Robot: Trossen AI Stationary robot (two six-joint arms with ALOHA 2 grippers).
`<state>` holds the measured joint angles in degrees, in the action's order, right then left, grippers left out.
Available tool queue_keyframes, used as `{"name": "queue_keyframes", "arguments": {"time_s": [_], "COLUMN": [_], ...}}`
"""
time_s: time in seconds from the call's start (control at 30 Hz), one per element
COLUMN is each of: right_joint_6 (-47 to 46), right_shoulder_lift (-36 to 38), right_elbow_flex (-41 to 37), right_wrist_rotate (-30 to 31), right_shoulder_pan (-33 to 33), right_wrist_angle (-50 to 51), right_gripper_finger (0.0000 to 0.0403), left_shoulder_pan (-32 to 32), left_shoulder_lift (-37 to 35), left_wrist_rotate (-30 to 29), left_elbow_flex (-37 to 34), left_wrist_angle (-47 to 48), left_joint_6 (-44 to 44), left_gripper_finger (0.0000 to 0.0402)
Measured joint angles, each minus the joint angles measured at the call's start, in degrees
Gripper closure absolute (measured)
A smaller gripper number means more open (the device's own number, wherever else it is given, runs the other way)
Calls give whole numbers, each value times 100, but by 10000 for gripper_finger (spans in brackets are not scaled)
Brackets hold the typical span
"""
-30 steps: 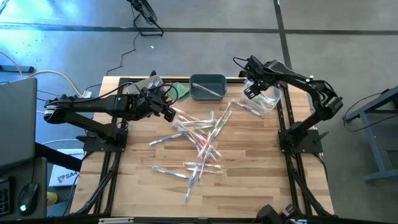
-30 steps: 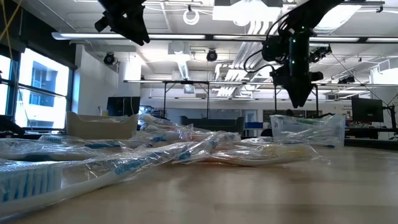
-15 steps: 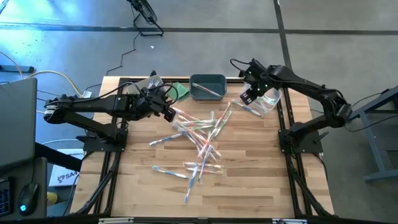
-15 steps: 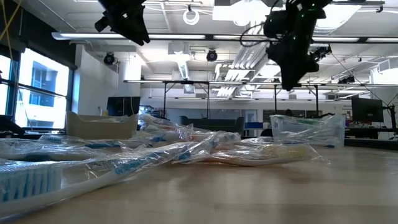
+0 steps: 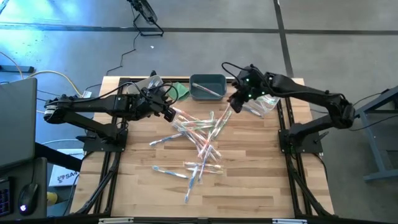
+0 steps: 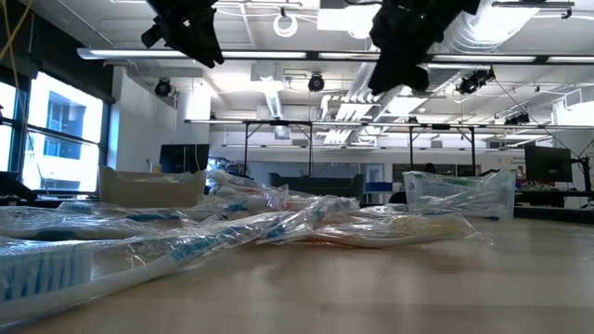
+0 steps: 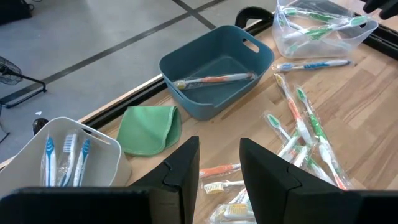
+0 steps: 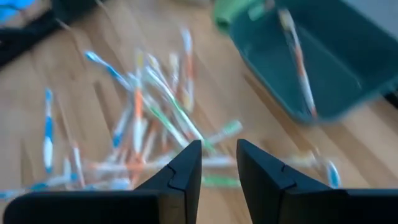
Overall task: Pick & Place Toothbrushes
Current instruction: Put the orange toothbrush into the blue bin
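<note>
Right gripper [image 5: 235, 99], fingers slightly apart and empty, has swung left from the clear plastic bin [image 5: 266, 101] toward the scattered clear-wrapped toothbrushes [image 5: 199, 134] mid-table, probably for the next pick; left gripper [image 5: 166, 111] waits empty, narrowly parted.

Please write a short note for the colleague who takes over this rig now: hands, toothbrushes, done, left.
Left hand: open, empty, above the table's left rear.
Right hand: open, empty, between the clear bin and the pile.
Done: one orange toothbrush lies in the blue bin, blue ones in the white bin, green ones in the clear bin.
Left: the pile of toothbrushes mid-table.
</note>
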<state>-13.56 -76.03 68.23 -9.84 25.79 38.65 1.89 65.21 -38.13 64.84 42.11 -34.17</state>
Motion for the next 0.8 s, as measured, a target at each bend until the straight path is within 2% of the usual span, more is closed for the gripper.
{"name": "queue_keyframes", "arguments": {"time_s": [0.27, 0.8], "right_joint_6": [15, 488], "right_shoulder_lift": [0, -2], "right_elbow_flex": [0, 0], "right_wrist_rotate": [233, 248], "right_shoulder_pan": [-547, -996], "right_wrist_angle": [-896, -892], "right_gripper_finger": [309, 309], "left_shoulder_pan": [0, -2], "left_shoulder_lift": [0, 0], "left_wrist_rotate": [11, 24], "left_elbow_flex": [0, 0], "left_wrist_angle": [2, 2], "left_joint_6": [0, 0], "left_gripper_finger": [289, 289]}}
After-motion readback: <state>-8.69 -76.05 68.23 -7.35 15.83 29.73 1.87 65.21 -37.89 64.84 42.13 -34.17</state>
